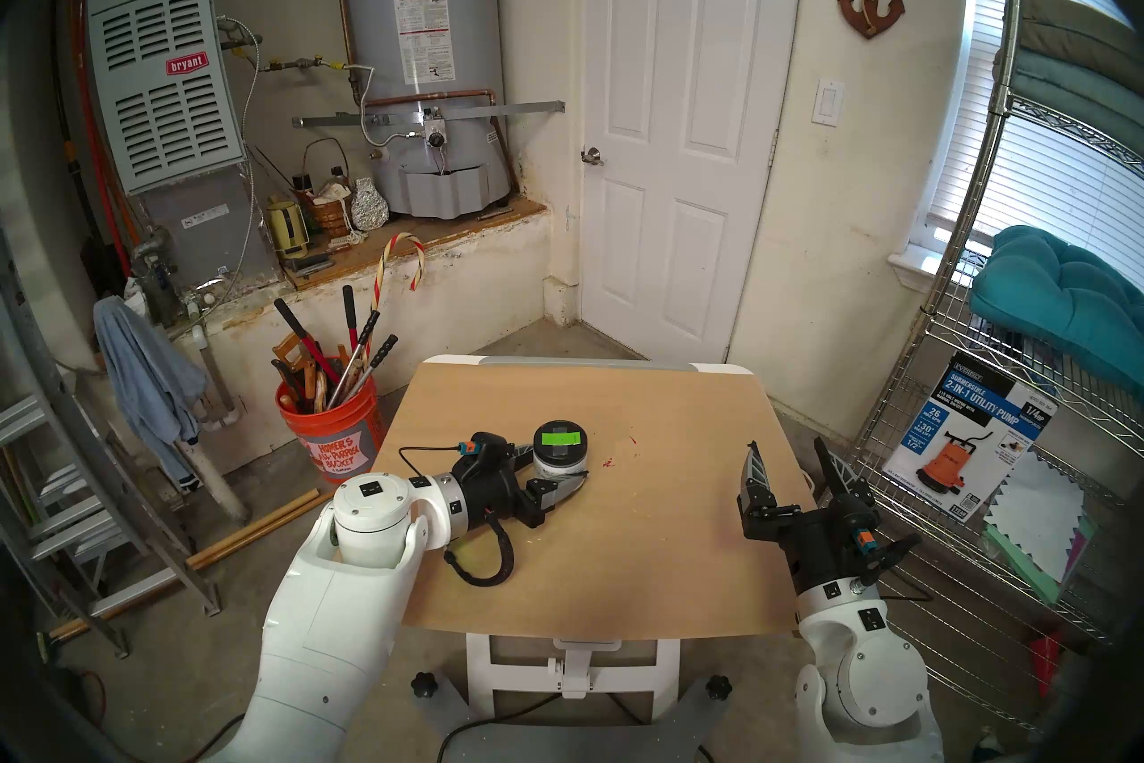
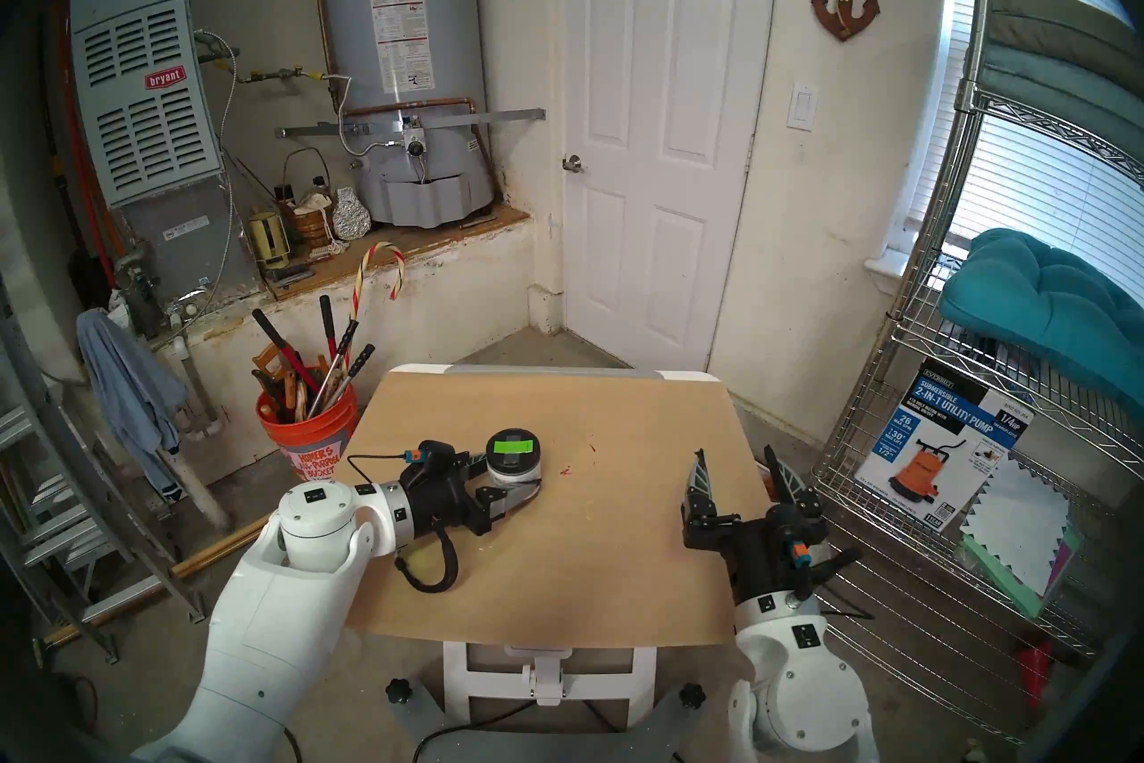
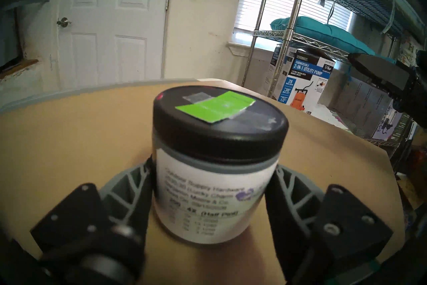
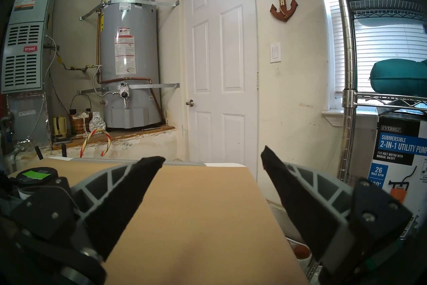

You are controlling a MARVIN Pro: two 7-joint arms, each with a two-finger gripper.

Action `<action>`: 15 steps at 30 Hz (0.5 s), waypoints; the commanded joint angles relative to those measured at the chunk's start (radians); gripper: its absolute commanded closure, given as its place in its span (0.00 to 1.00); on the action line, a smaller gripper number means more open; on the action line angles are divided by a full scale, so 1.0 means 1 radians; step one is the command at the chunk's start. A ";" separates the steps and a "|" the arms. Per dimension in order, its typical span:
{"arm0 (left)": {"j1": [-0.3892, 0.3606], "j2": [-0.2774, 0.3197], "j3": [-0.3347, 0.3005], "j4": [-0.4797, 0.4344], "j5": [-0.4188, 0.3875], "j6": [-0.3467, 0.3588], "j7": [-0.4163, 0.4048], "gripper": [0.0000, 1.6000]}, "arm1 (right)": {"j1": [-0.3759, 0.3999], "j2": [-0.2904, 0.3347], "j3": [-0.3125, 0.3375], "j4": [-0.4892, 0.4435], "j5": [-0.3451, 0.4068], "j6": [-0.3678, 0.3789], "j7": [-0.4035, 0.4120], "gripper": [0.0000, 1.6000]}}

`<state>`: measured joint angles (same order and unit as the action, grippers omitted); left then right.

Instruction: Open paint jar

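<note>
On the tan tabletop (image 1: 650, 526), my left fingers (image 3: 141, 187) clamp the squat white-labelled paint jar (image 1: 560, 455) by its body; black lid (image 3: 219, 125) on. Right fingers (image 4: 129, 187) spread wide, empty, well apart: next they should grip that lid and twist

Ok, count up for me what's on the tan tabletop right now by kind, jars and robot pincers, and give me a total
Small squat paint jar with black round lid and green rectangle: 1
Black robot pincers over the tan tabletop: 2, left pincer shut on the jar, right pincer open
Total: 3
</note>
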<state>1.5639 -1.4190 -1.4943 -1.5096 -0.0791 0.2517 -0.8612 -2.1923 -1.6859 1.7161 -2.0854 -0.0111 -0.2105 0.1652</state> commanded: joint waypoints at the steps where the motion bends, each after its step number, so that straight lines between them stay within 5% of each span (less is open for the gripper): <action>1: -0.111 -0.023 0.038 0.045 0.004 -0.036 -0.042 1.00 | 0.003 0.002 -0.001 -0.022 -0.001 -0.005 0.001 0.00; 15: -0.155 -0.004 0.078 0.113 -0.009 -0.084 -0.122 1.00 | 0.002 0.002 -0.001 -0.025 -0.002 -0.005 0.001 0.00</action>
<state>1.4440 -1.4291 -1.4079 -1.3671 -0.0733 0.1919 -0.9585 -2.1925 -1.6859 1.7161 -2.0860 -0.0112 -0.2105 0.1652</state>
